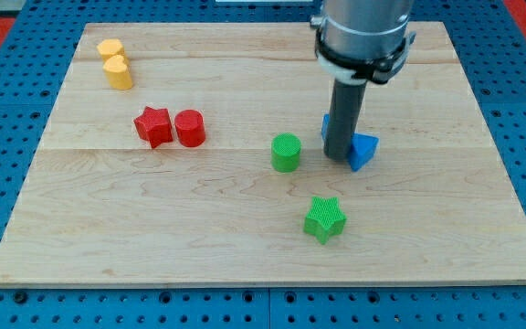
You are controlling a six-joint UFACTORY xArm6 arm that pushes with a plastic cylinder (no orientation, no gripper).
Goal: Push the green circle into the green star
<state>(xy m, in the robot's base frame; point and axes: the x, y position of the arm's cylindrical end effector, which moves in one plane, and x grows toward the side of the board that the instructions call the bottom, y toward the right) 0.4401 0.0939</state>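
Jawless, I end in a straight dark rod; my tip (338, 156) rests right of the green circle block (286, 152), against a blue block (362, 151) whose shape I cannot tell. Toward the pale wooden board's (108, 219) bottom edge sits the green star block (324, 219), apart from the circle.

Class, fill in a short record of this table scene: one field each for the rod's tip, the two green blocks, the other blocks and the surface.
tip: my tip, right of the green circle, not touching it
green circle block: mid-board, upright
green star block: below-right of the circle, apart
blue blocks: partly hidden behind the rod
red star block: touching red cylinder block
yellow blocks: two, top left
surface: wooden board
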